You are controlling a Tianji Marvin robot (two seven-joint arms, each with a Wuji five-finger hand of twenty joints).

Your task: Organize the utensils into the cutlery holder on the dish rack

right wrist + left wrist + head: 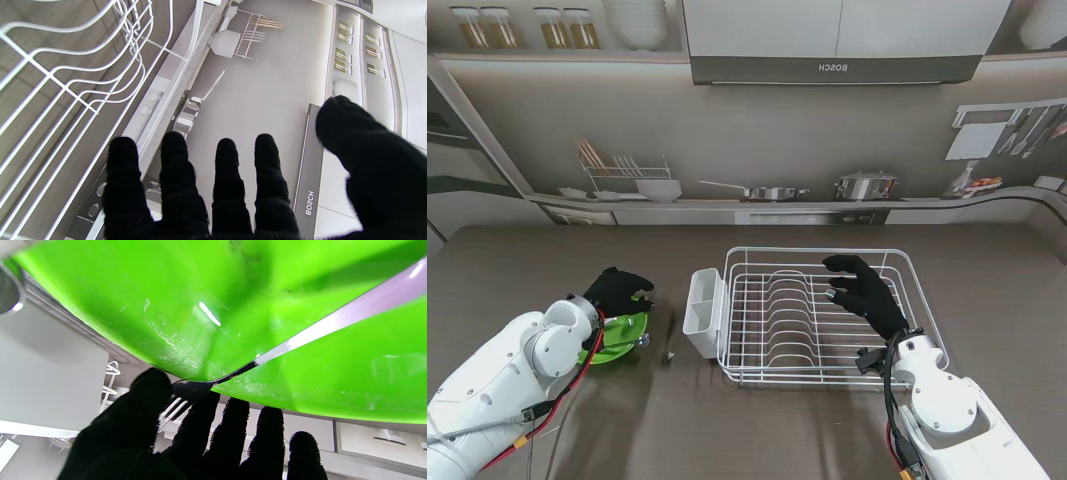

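Observation:
A green bowl [622, 337] sits on the table left of the white wire dish rack [827, 355]. My left hand [617, 291] reaches over the bowl's far rim. In the left wrist view a steel fork [333, 323] lies across the bowl [233, 290], and the thumb and forefinger of my left hand [200, 440] pinch its head near the tines. The white cutlery holder [704, 310] hangs on the rack's left end. My right hand [863, 294] hovers open above the rack [66, 83], with nothing in its spread fingers [227, 166].
A thin dark utensil [671, 335] lies on the table between the bowl and the holder. A shiny rounded metal piece [642, 341] shows at the bowl's right rim. A shelf with pans and a small rack runs along the back wall.

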